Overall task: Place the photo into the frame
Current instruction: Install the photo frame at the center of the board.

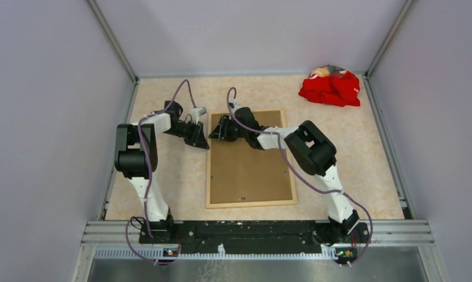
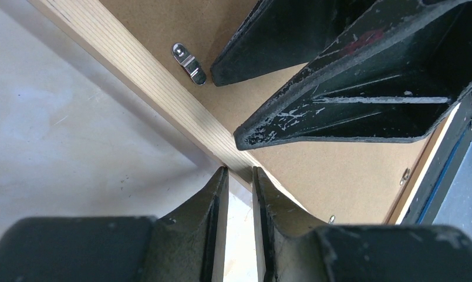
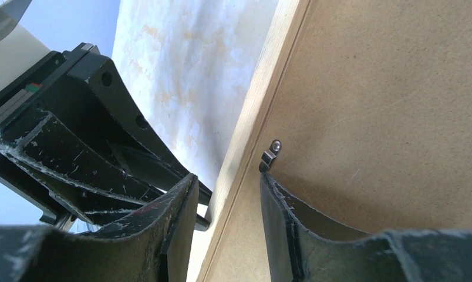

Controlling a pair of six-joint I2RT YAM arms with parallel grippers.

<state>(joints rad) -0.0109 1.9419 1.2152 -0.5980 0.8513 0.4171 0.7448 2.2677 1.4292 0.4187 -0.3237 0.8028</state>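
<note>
The frame [image 1: 251, 202] lies face down mid-tabletop [image 1: 363, 176], brown backing board [image 1: 248, 170] still fitted, no photo visible. The left pincer [image 2: 239, 176], nearly pressed together, and half-spread right pincer [image 3: 229, 194] work its far-left edge, only the left one gripping it; most steps remain.

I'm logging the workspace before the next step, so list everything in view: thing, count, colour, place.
frame: one, light natural wood, lying face down at the table's middle.
backing board: one, plain brown, seated inside the frame.
metal clips: at least three seen, silver, along the frame's inner edges on the board.
red cloth: one, red with a printed patch, bunched at the far right corner.
table: one, mottled beige, under everything.
photo: not visible in any view.
left gripper: one, black, at the frame's far left corner, jaws nearly shut.
right gripper: one, black, jaws apart astride the frame's left rail by a clip.
</note>
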